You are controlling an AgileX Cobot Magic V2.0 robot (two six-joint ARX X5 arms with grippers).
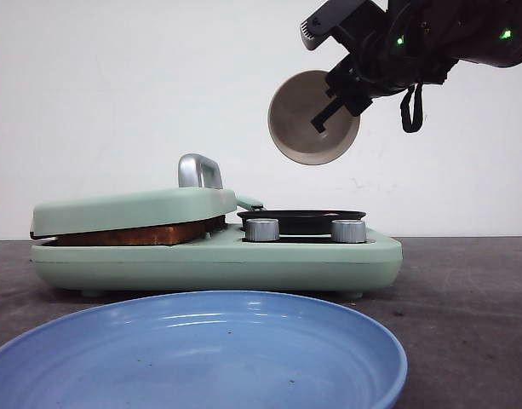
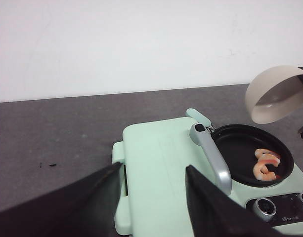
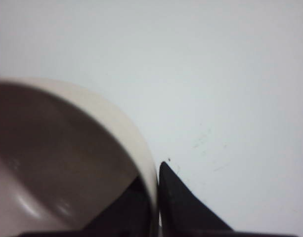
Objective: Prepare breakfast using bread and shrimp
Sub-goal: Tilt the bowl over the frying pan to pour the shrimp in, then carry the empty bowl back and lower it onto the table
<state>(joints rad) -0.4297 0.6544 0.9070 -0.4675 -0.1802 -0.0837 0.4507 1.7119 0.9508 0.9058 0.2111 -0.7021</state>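
Setting: we see a dark grey counter [image 1: 465, 290] in front of a plain white wall [image 1: 116, 102].

Breakfast maker: a mint-green appliance [image 1: 218, 256] sits across the middle of the counter, with a closed lid [image 1: 133, 209] and a silver handle [image 1: 199, 170] on its 9 o'clock half.

Bread: we see a toasted brown slice [image 1: 137, 234] pressed flat under that lid, only its edge showing.

Pan: a round black pan [image 2: 250, 153] is set into the 3 o'clock half of the appliance, behind two silver knobs [image 1: 262, 229].

Shrimp: two curled pink shrimp [image 2: 266, 164] lie in the pan, touching each other.

Right claw: we see the right claw [image 1: 329, 111] in the air above the pan, pinching the rim of a beige bowl [image 1: 312, 118] between its fingers; the bowl is tipped on its side with its opening facing the front camera.

Left claw: the left claw [image 2: 153, 197] hangs above the closed lid, fingers spread wide with nothing between them.

Plate: a blue plate [image 1: 197, 354] lies nearest the front camera, at 6 o'clock from the appliance.
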